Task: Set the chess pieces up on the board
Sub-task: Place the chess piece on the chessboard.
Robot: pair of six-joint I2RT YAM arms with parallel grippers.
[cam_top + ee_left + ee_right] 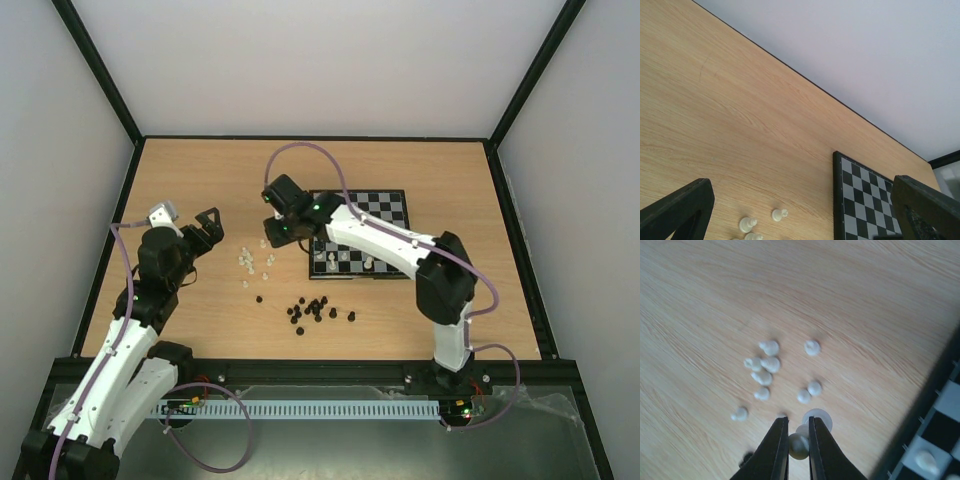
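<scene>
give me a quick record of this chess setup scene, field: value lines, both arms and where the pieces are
left fingers: open, nothing between them, over the table left of the board
right fingers: shut on one white piece, just left of the board
loose white pieces: small cluster on the table, left of the board
black pieces: scattered on the table, off the board
board: a few white pieces on its near rows, the rest bare

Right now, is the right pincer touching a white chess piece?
Touching. The right wrist view shows the right pincer closed on a white chess piece, both fingers against its sides with no gap.
</scene>
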